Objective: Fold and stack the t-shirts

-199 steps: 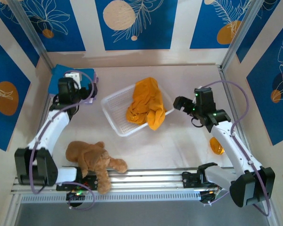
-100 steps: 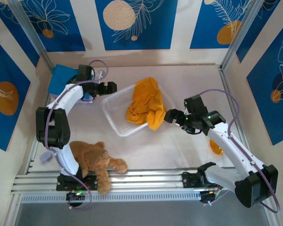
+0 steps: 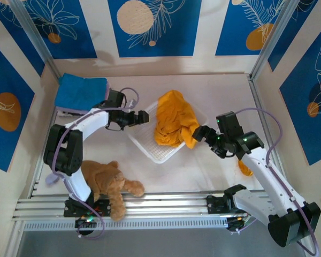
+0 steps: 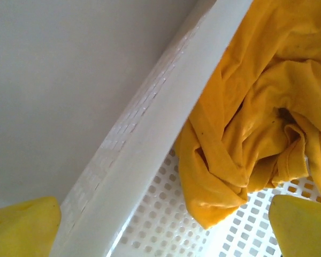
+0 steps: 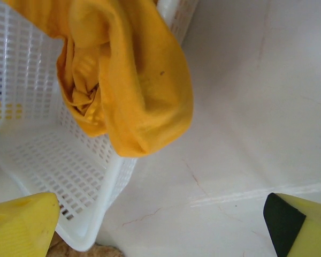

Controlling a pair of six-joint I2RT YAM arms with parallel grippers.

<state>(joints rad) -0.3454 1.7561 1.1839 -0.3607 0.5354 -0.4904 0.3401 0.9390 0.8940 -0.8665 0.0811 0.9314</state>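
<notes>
1. The table [image 3: 219, 91] carries a white perforated basket [image 3: 159, 151] at its middle, set cornerwise to the arms.
2. The mustard-orange t-shirt [image 3: 174, 122] lies bunched and unfolded in the far half of the basket. One thick fold [image 5: 144, 101] hangs over the basket's right rim.
3. The blue t-shirt [image 3: 81, 91] sits folded into a rectangle, well apart from the basket, off to its far left.
4. A brown teddy [image 3: 104, 181] lies on the near left side of the basket, apart from it.
5. The left gripper [image 3: 142, 118] is at the basket's left rim. In the left wrist view its yellow fingers [image 4: 22, 227] are spread wide, one outside the basket wall [image 4: 150, 144] and the other over the mesh floor, clamping nothing.
6. The right gripper [image 3: 197, 133] hovers just beside the basket's right rim, near the hanging fold, with its jaws apart and nothing between them.
7. A small orange cup [image 3: 246, 169] lies to the near right of the basket, partly hidden by the right arm.
</notes>
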